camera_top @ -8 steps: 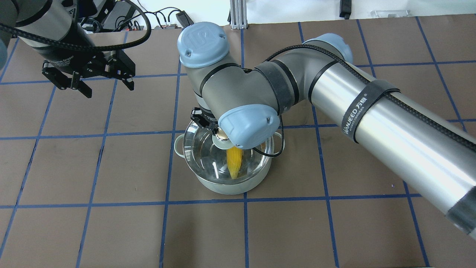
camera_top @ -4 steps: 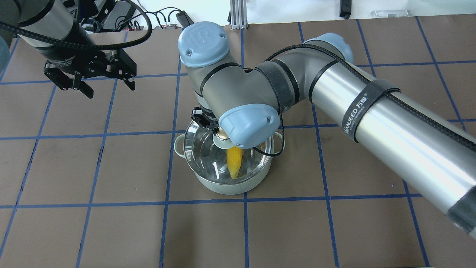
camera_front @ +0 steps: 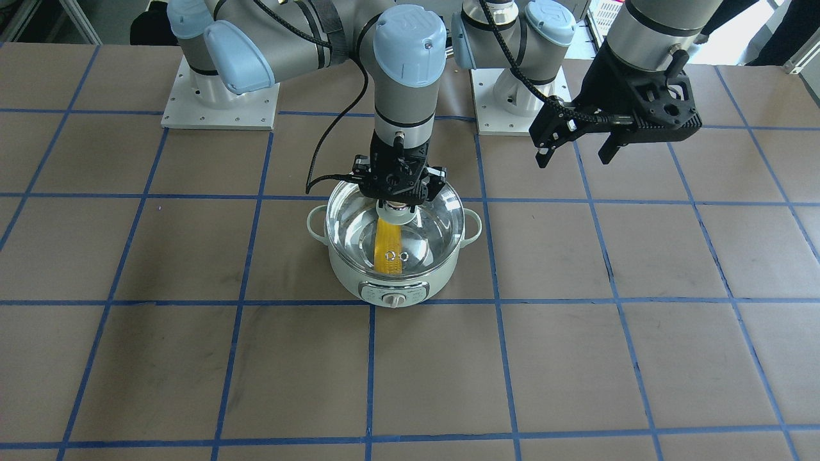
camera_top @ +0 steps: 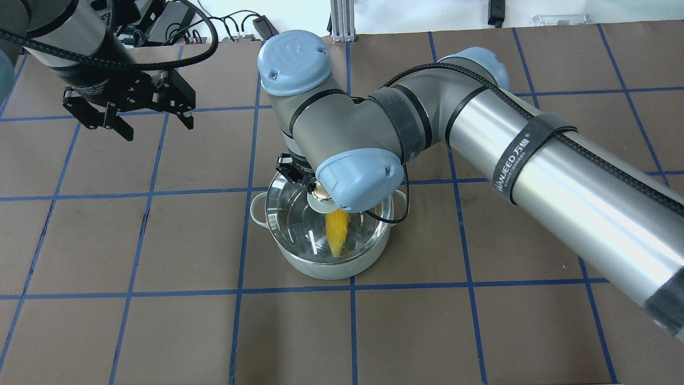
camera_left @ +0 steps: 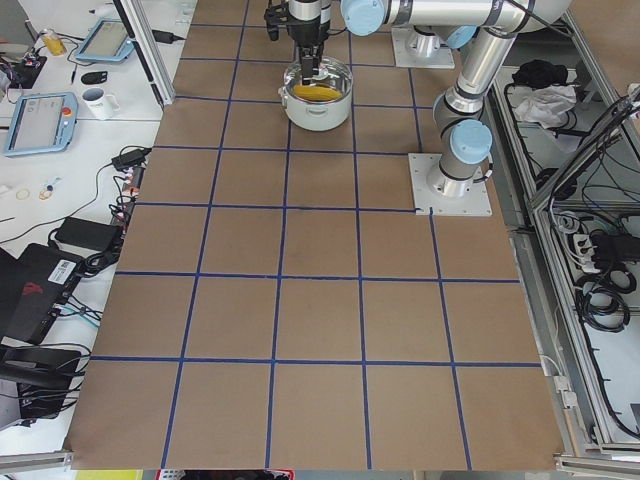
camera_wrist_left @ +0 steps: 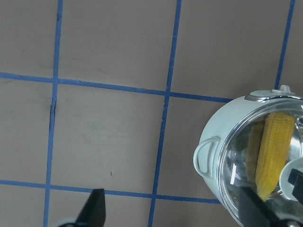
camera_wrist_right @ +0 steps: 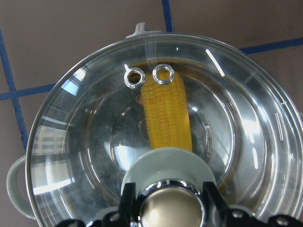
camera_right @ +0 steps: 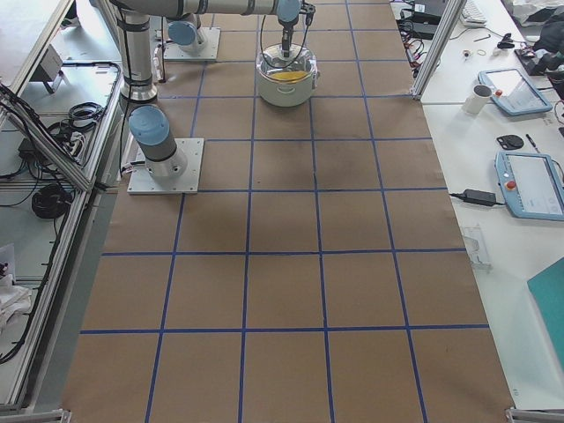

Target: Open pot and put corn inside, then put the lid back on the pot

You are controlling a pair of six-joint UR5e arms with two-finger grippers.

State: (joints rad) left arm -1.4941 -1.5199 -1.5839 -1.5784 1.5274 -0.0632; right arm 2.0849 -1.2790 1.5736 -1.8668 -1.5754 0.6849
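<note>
Lid (camera_wrist_right: 85, 142): seated on the pot (camera_front: 391, 285), barely shifted over the last second. Corn (camera_wrist_right: 168, 118): inside, under the glass. My right claw (camera_wrist_right: 169, 201): narrow, pinching the lid's knob. My left claw (camera_top: 156, 131): wide, empty, above the desk (camera_front: 576, 358), well apart. Remaining, I judge: release only.
</note>
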